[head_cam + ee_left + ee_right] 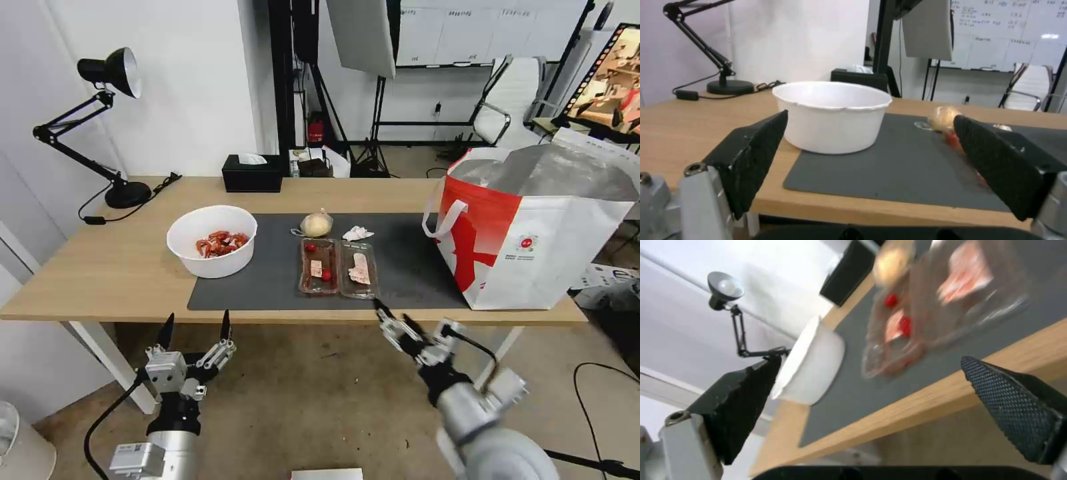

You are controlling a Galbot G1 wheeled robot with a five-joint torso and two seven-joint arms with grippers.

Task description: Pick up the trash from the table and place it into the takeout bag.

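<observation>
On the table (pixel 113 267) lies a dark grey mat (pixel 267 280) bearing the trash. A clear clamshell tray (pixel 337 268) with food scraps sits at the mat's front. Behind it are a tan wrapped lump (pixel 315 225) and a crumpled tissue (pixel 357 233). A white bowl (pixel 211 241) of red shells stands at the mat's left edge. The takeout bag (pixel 533 233) stands upright at the right end, mouth open. My right gripper (pixel 393 315) hangs open above and just in front of the table's front edge, near the tray (pixel 929 306). My left gripper (pixel 195 327) is open, at about the same height, facing the bowl (pixel 833 116).
A black desk lamp (pixel 110 120) stands at the table's back left corner, with a black tissue box (pixel 252 173) at the back edge. An office chair (pixel 513 100) and stands are behind the table. Bare tabletop lies left of the bowl.
</observation>
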